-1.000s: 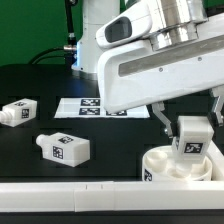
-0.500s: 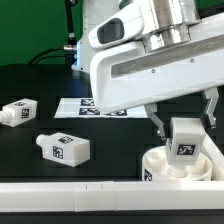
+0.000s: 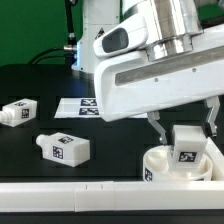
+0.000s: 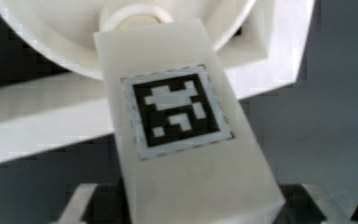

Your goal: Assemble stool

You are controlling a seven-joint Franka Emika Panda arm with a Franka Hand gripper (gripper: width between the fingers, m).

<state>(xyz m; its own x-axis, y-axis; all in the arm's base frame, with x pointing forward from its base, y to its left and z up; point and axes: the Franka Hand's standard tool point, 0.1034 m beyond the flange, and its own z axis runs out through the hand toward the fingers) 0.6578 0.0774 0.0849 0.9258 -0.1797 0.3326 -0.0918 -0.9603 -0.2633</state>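
Right, the pincer [image 3: 188, 137] is down at the four o'clock corner of the exterior view, and its two fingers [image 3: 158, 128] are clamped on a leg [image 3: 188, 150], one finger at nine o'clock of the block and the other at three, squeezing its flanks. There's only the one arm, so it all rides on this grip. What matters now is that the seat [image 3: 160, 168] lies dead at six o'clock from the pincer. It's a round white dish lying flat on the black table [image 3: 120, 140], and the leg hangs between the two. The leg's long axis runs twelve to six, very nearly upright, with maybe a whisker of lean at the top toward one o'clock. Its tagged face looks out at the exterior camera and its free end points down into the seat. From this side the seat's rim hides that lower end, so I can't tell you whether it's touching or just above. The wrist view helps: the leg [image 4: 172, 130] runs lengthwise away from the camera, tag [image 4: 172, 108] facing it, and its far end lines up on a rounded socket [image 4: 140, 12] in the seat [image 4: 51, 45]. By my reckoning the next move is a straight push along that axis, and any lean wants squaring first. Off toward nine o'clock, well apart, the far loose leg [image 3: 18, 111] and the near loose leg [image 3: 62, 148] lie on their sides, with the marker board [image 3: 75, 105] behind them and the long rail [image 3: 70, 190] along the front edge.
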